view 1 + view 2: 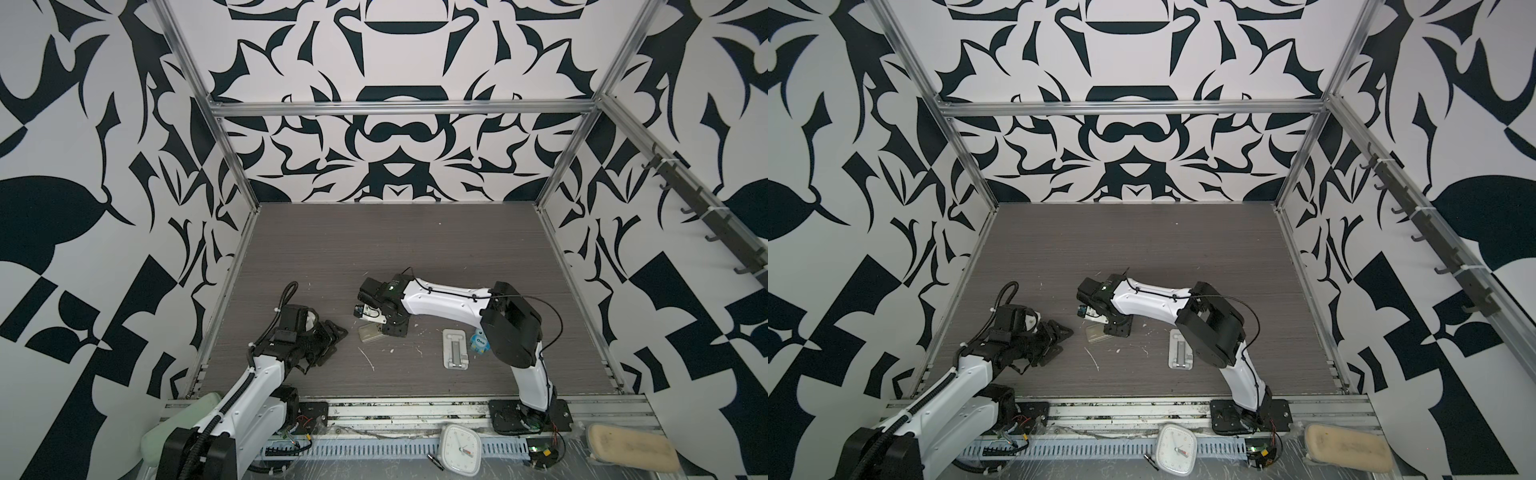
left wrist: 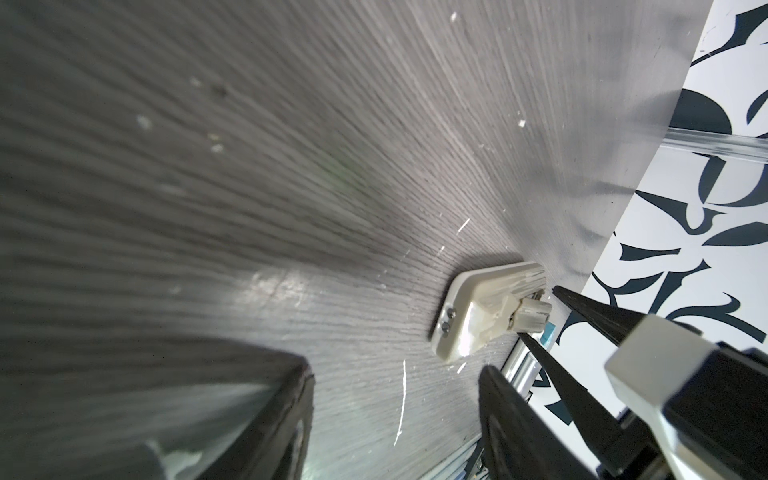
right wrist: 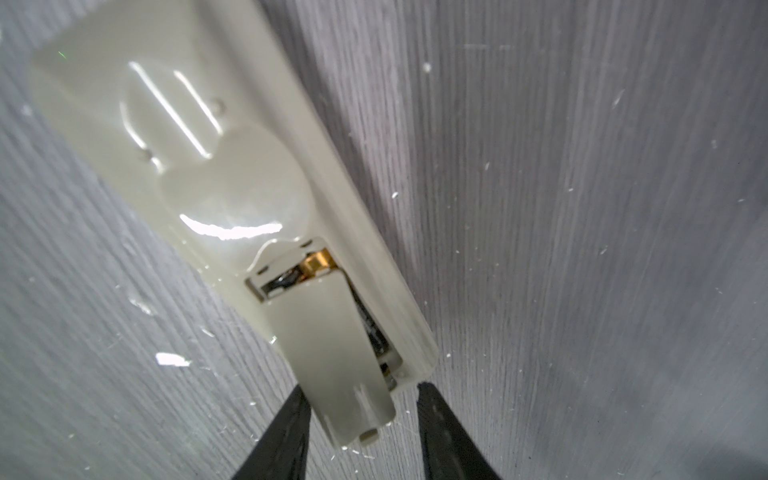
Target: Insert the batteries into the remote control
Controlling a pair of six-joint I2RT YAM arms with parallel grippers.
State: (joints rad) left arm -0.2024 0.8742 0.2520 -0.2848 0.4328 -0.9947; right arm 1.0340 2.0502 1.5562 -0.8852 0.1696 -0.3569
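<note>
Glossy beige remote control [image 3: 232,166] back-up, centre of woodgrain bench [image 3: 582,249]; flat cover [image 3: 328,345] skewed over gold-banded batteries [image 3: 316,264]. Spread-jawed right gripper [image 3: 361,386] straddles cover; left gripper [image 2: 395,374] spread, empty.

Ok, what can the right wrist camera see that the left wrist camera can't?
Only the right wrist view shows a gold-banded battery inside the remote control, peeking past the crooked cover. Only the left wrist view shows the patterned wall and the left fingers, open. Both show the remote control, its cover, the right fingers and the grey table.
</note>
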